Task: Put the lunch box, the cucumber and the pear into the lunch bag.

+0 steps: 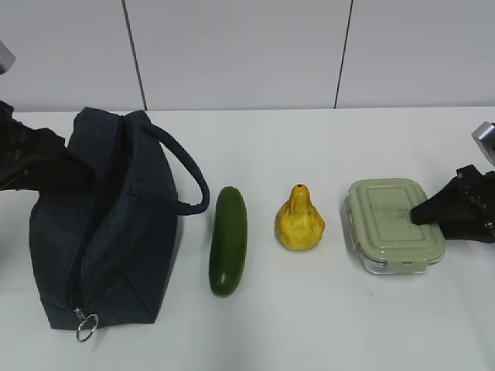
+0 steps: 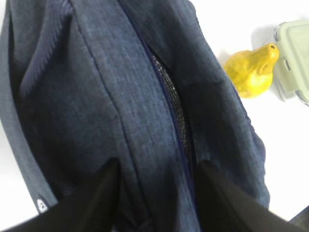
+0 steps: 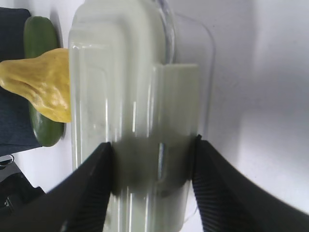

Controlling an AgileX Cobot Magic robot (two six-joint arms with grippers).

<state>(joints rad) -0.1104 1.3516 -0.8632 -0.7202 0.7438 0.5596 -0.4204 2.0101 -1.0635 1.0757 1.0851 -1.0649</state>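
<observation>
The dark navy lunch bag (image 1: 116, 232) stands at the left with its zipper (image 2: 171, 111) parted and mesh lining showing. My left gripper (image 1: 81, 174) sits at the bag's upper left side. In the left wrist view my left gripper (image 2: 159, 179) has its jaws apart astride the bag's fabric beside the zipper. The cucumber (image 1: 228, 239) lies right of the bag, with the yellow pear (image 1: 300, 220) beside it. The lunch box (image 1: 394, 224) with its sage-green lid (image 3: 120, 72) rests on the table. My right gripper (image 1: 421, 212) (image 3: 152, 154) is closed on the right side of the lunch box.
The white table (image 1: 309, 325) carries all the items in a row. A metal ring pull (image 1: 87, 328) hangs at the bag's near end and its loop handle (image 1: 189, 182) arches toward the cucumber. A white panelled wall (image 1: 247, 46) closes the back.
</observation>
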